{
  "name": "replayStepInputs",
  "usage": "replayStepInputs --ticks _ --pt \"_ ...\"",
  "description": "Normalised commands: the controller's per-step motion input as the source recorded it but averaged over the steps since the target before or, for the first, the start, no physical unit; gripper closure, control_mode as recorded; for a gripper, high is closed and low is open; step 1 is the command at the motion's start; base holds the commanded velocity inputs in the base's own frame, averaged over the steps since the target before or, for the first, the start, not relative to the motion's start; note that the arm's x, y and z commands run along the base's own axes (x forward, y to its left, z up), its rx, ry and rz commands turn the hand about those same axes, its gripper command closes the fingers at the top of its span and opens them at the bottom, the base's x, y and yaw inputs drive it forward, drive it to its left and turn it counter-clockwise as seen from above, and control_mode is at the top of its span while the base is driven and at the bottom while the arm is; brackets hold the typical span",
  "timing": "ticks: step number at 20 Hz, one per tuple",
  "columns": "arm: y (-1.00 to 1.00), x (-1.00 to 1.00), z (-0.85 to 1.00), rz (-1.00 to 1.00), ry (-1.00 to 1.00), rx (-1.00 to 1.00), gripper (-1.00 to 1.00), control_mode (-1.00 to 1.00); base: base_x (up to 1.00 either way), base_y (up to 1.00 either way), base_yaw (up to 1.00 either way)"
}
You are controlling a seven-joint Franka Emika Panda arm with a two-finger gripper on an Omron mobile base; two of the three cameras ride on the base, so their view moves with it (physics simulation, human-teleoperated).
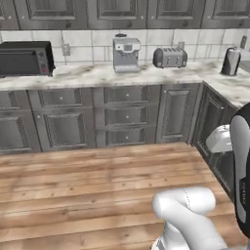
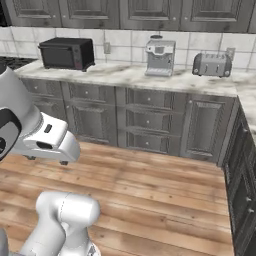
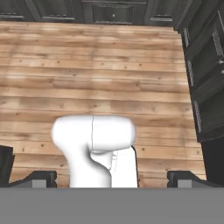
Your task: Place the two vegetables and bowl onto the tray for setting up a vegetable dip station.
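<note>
The two-finger gripper (image 3: 111, 178) holds nothing. In the hand view its dark tips stand wide apart at 7 and 5 o'clock, and they look down on a pale wooden plank floor (image 3: 109, 65), with dark panelled cabinet fronts (image 3: 205, 74) running from 1 to 4 o'clock.

In the left base view, a white-grey marbled counter (image 1: 97, 75) crosses the picture from 9 to 3 o'clock. It carries:

- a black boxy microwave oven (image 1: 25, 58) at 10 o'clock
- a silver coffee machine (image 1: 126, 53) at 12
- a rounded steel toaster (image 1: 170, 57) at 1
- a dark, tall jug-like appliance (image 1: 230, 61) at 2

Where the flat deep blue tray, the stubby green cucumber, the tapered orange carrot and the yellowish-tan bowl lie, I cannot tell from these pictures. As I judge it, no part of the task is begun, and the work in hand is to find those things and bring the base to them.

The risks I judge from here:

- The arm is folded close over the base, beside the cabinet run at 3 o'clock in the left base view. A turn or drive that way could knock the elbow or hand against the doors.
- Driving towards the wrong stretch of counter would waste the approach.
- Once the bowl is found, it may take most of the tray. Setting it first could crowd out the vegetables, or let the round cucumber roll off the low rim.
</note>
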Motion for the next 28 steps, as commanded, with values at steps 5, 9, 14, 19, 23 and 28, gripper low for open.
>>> replayStepInputs --ticks 5,9,14,19,23,28 --pt "0.0 0.0 0.0 0.0 0.0 0.0 -1.0 1.0 1.0 0.0 0.18" --pt "0.0 0.0 0.0 0.0 0.0 0.0 -1.0 1.0 1.0 -0.01 0.3" --pt "0.0 0.0 0.0 0.0 0.0 0.0 -1.0 1.0 1.0 0.0 0.36" --pt "0.0 0.0 0.0 0.0 0.0 0.0 -1.0 1.0 0.93 0.01 0.43" --pt "0.0 0.0 0.0 0.0 0.0 0.0 -1.0 1.0 0.76 0.14 0.5" --pt "0.0 0.0 0.0 0.0 0.0 0.0 -1.0 1.0 0.39 0.31 0.54"
